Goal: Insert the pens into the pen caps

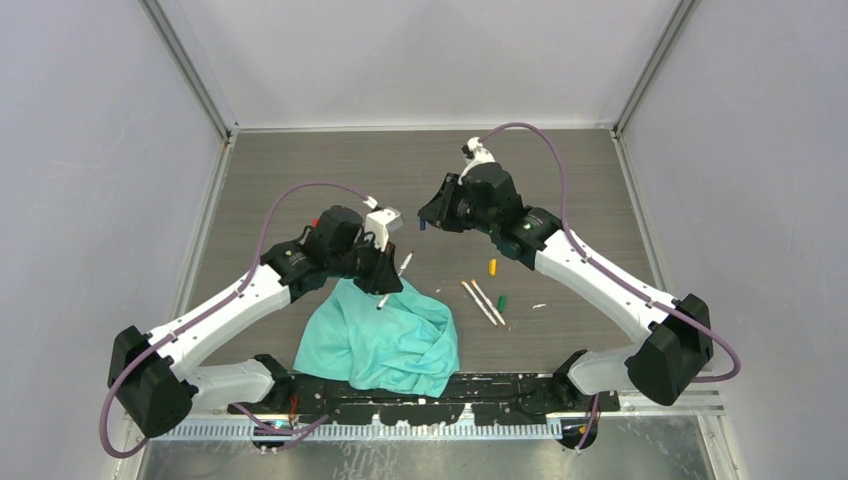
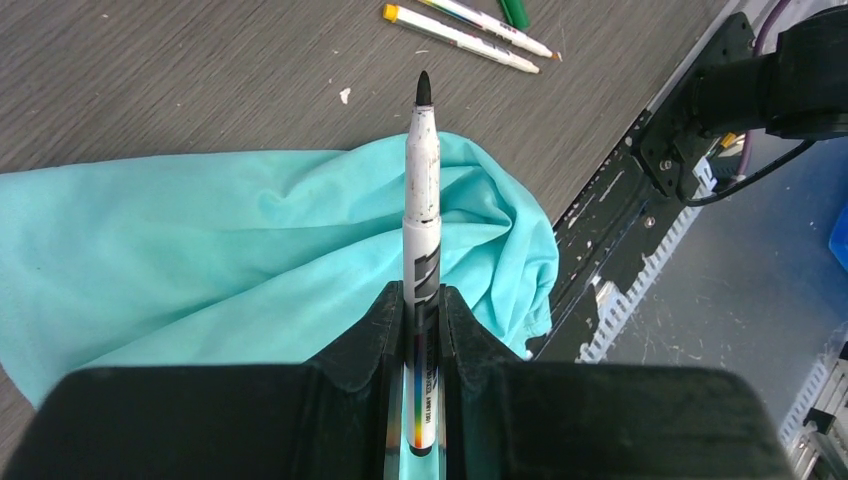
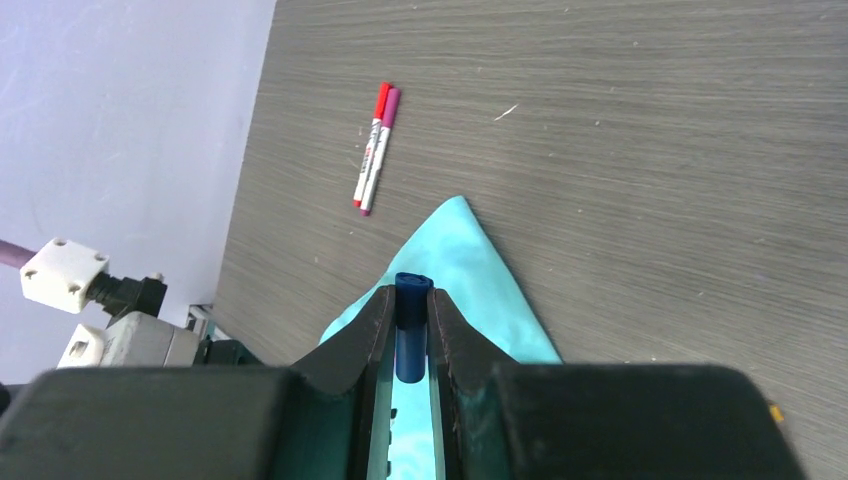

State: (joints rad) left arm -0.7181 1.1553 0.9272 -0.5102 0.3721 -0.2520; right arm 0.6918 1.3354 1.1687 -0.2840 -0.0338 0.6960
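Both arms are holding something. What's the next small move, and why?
Probably swing the blue cap, clamped in the right fingers, toward the pen held in the left fingers, and line it up with the pen's bare dark tip. In the top view the two sit apart and not in line.

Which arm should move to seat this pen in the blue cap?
Left, probably: the left claw grips the pen with its bare dark tip aimed roughly toward the blue cap pinched in the right claw, so a push along the pen's line should meet it.
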